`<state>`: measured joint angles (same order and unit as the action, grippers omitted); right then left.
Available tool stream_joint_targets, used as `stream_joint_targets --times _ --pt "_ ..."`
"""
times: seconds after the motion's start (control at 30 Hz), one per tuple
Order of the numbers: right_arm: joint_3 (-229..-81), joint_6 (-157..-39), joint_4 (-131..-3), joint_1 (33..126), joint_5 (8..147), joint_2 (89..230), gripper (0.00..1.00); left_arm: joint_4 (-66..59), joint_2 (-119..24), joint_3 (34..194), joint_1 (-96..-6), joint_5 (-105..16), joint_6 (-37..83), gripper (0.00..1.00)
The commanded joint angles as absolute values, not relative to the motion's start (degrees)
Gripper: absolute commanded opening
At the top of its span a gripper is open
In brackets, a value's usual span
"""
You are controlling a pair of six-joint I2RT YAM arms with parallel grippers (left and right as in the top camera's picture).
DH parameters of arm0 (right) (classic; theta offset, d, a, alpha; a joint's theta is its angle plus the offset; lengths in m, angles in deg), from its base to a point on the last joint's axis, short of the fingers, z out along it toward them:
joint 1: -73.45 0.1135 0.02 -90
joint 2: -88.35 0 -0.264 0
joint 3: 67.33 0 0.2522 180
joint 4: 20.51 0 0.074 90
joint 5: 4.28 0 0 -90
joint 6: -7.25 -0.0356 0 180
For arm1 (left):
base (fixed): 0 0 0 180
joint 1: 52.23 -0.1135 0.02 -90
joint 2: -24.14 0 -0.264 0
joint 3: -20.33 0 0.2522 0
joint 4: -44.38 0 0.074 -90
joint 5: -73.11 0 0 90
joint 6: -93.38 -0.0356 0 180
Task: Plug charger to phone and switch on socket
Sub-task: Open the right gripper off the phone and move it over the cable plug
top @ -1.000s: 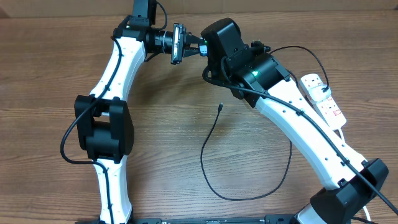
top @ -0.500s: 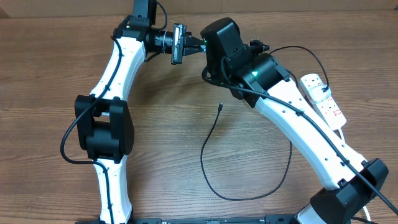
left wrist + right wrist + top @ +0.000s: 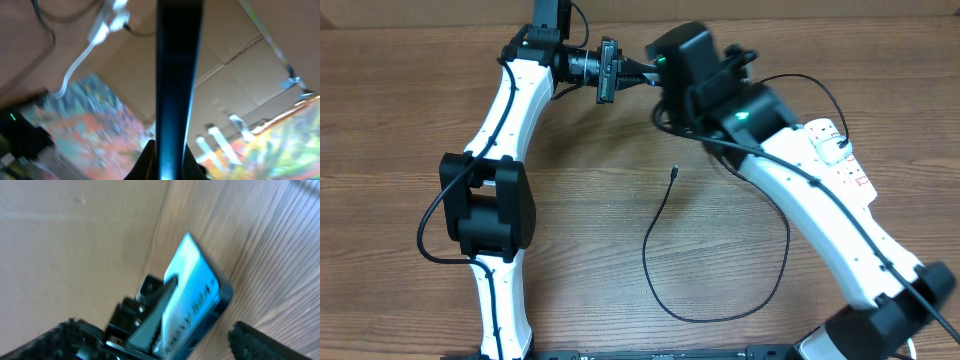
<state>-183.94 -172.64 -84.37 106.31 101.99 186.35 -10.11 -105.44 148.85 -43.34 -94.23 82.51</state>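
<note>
the left gripper (image 3: 599, 69) is clamped on a slim rectangular smartphone with a light blue screen (image 3: 609, 71), held on edge at the top centre of the overhead frame. just right of it, the right gripper (image 3: 638, 68) has its fingers spread wide, holding nothing. a thin black charger cable (image 3: 646, 252) lies looped mid-frame on the brown wooden table (image 3: 400, 150), its tip free. a white power strip with red switches (image 3: 848, 165) sits at the right.

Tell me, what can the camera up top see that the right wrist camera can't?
Only the overhead view shows the charger lying loose on the table, with its small tip plugged into nothing, and the white socket over at the right edge. Only the right wrist view shows the screen of the phone, light blue with writing on it. Both views show the phone pinched in the left fingers, and the brown wooden table.
</note>
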Motion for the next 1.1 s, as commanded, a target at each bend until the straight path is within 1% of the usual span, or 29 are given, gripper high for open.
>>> stream_joint_targets --times 0.0,0.17,0.27,0.37,0.5,0.6,0.7,0.8,0.93,1.07 --pt "-185.1 -163.2 -86.3 101.5 102.3 179.1 0.99 -9.1 -105.9 149.9 -44.4 -91.2 69.6 0.04" --pt "-185.0 -151.0 -93.3 93.1 99.5 176.3 1.00 -9.3 -105.3 149.9 -44.8 -91.4 55.6 0.04" --pt "-184.9 -143.4 -99.4 89.0 97.0 176.8 1.00 -10.5 -103.6 149.9 -44.7 -89.0 50.3 0.04" --pt "-184.7 -139.0 -106.5 86.2 97.2 178.1 1.00 -14.5 -100.1 149.9 -44.5 -80.3 45.3 0.04" --pt "-182.5 -136.0 -110.2 84.2 96.8 179.5 1.00 -21.6 -94.2 149.9 -44.5 -63.7 38.6 0.04" --pt "-180.4 -136.0 -112.0 84.2 96.0 180.6 1.00 -28.2 -89.8 149.9 -44.5 -48.4 34.1 0.04" --pt "-177.7 -136.0 -112.0 85.0 92.5 181.9 1.00 -34.4 -86.8 149.9 -44.7 -34.2 32.5 0.04" --pt "-174.2 -134.0 -110.3 86.4 90.2 183.7 1.00 -38.5 -85.4 149.9 -44.7 -25.4 32.1 0.04" --pt "-170.5 -127.3 -107.4 90.0 85.5 187.1 1.00 -41.2 -85.2 149.9 -44.7 -23.9 32.1 0.04" --pt "-170.4 -125.9 -106.9 93.5 85.0 189.6 1.00 -41.1 -85.2 149.9 -44.8 -25.2 32.1 0.04"
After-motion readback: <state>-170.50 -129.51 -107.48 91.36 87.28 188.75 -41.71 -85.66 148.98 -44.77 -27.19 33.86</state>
